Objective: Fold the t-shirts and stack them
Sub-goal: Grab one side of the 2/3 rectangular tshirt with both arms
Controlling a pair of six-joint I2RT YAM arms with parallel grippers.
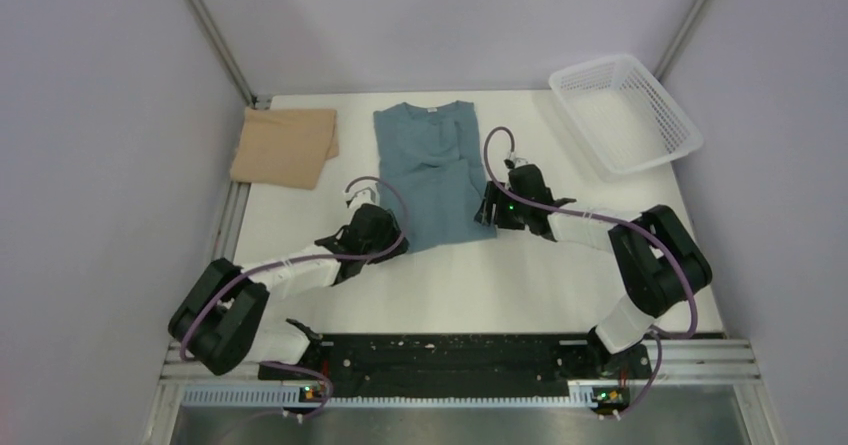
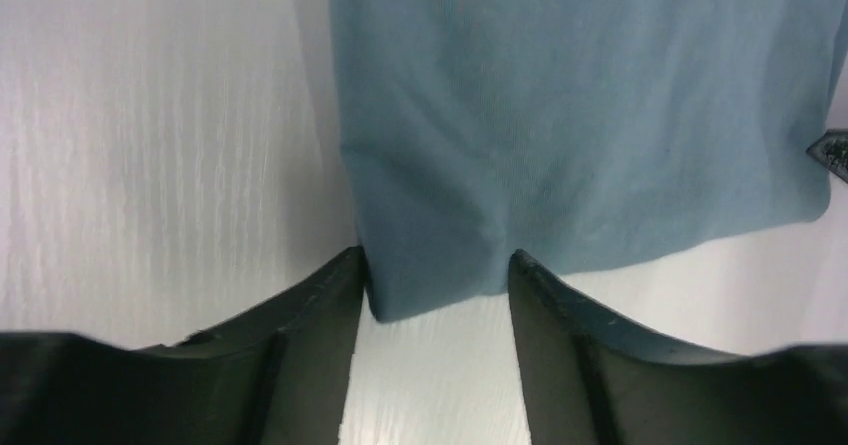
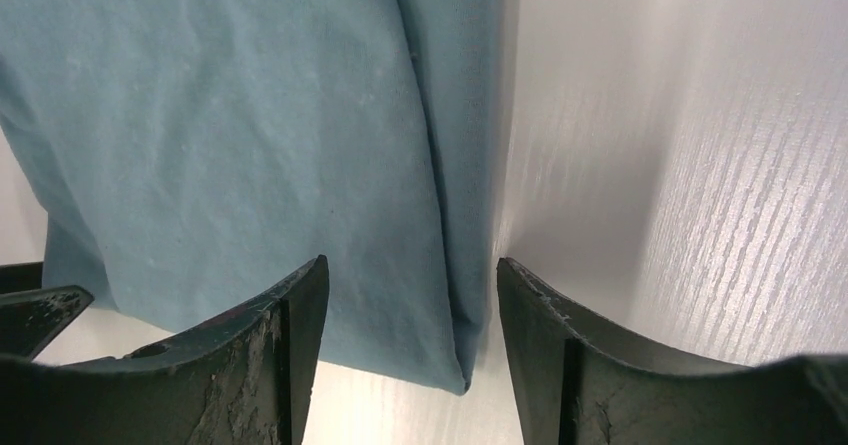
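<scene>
Straddling the near hem of the teal t-shirt (image 1: 428, 170), both grippers sit low on the table (image 1: 480, 290). The left gripper (image 2: 435, 265) has the shirt's seven o'clock corner between its fingers, jaws apart and gripping nothing. The right gripper (image 3: 410, 270) frames the five o'clock corner the same way, spread and unclenched, with the doubled side edge lying just inside its outer finger.

The step in hand looks like pinching both hem corners so the hem can be carried toward twelve o'clock and the shirt halved. To do it well, the two sets of jaws should close together, so neither corner is dragged first. The right one needs to catch every layer of that folded edge, or the under-layer will be left behind on the table. A low lift, just enough to clear the cloth beneath, should keep the body from sliding. Both arms should then travel at an even pace so the fold line stays square across the shirt.

Farther on, the shirt lies flat and narrow, its sides apparently turned in, with some creasing at mid-body. Its neck label (image 1: 432, 109) is at twelve o'clock, the mark to lay the hem against. The tan t-shirt (image 1: 285, 145) rests folded at ten o'clock of the table, beside the teal one but not touching it. A white mesh basket (image 1: 690, 137) sits at two o'clock.
</scene>
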